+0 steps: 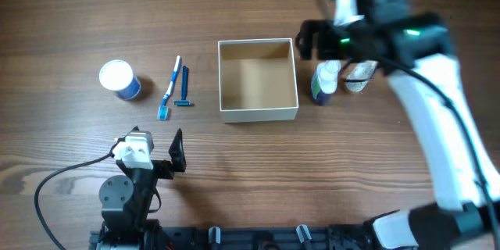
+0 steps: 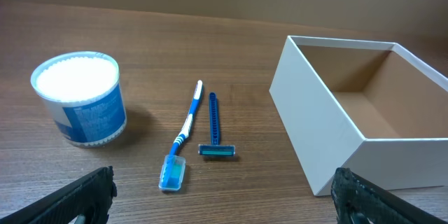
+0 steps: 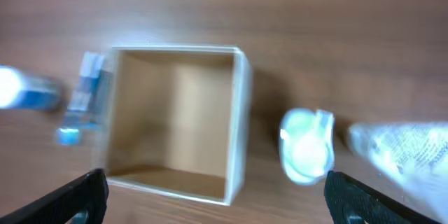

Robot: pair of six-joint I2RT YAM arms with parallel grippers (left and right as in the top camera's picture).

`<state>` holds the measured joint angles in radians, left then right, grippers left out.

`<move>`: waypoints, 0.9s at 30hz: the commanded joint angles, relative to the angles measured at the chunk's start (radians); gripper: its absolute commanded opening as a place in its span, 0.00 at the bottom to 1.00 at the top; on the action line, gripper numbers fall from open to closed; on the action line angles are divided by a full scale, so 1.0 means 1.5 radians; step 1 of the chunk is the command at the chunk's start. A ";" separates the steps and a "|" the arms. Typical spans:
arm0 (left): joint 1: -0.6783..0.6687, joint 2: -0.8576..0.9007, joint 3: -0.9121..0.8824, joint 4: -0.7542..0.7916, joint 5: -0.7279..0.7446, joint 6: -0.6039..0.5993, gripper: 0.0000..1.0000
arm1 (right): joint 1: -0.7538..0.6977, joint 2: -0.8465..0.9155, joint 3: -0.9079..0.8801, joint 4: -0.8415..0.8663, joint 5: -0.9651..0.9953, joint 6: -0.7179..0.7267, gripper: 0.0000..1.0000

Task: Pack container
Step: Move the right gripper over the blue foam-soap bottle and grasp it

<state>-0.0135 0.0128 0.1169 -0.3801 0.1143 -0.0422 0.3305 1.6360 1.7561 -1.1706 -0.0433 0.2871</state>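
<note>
- Container sits open at mid-table.
- Toothbrush, razor and tub lie at its 9 o'clock.
- Bottle stands just beside it at 3 o'clock.
- Left gripper, at its 7 o'clock, is spread.
- Right gripper, at its 2 o'clock, is spread.

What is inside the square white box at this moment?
Nothing: from overhead, the container shows only its bare tan floor. In the left wrist view its near wall hides part of that floor.
</note>
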 commanded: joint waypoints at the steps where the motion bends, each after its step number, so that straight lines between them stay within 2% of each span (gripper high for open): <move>1: 0.004 -0.005 -0.002 0.002 0.004 0.008 1.00 | 0.004 0.071 0.011 -0.013 0.173 0.078 1.00; 9: 0.004 -0.005 -0.002 0.002 0.004 0.008 1.00 | -0.036 0.171 0.011 -0.027 0.128 0.088 0.95; 18: 0.004 -0.005 -0.002 0.002 0.003 0.008 1.00 | -0.038 0.184 -0.008 -0.035 0.062 0.071 0.91; 27: 0.004 -0.005 -0.002 0.002 0.003 0.008 1.00 | -0.038 0.184 -0.078 0.003 0.062 0.070 0.81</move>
<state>-0.0135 0.0128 0.1169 -0.3801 0.1143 -0.0422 0.2722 1.8977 1.6619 -1.1824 0.0666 0.3962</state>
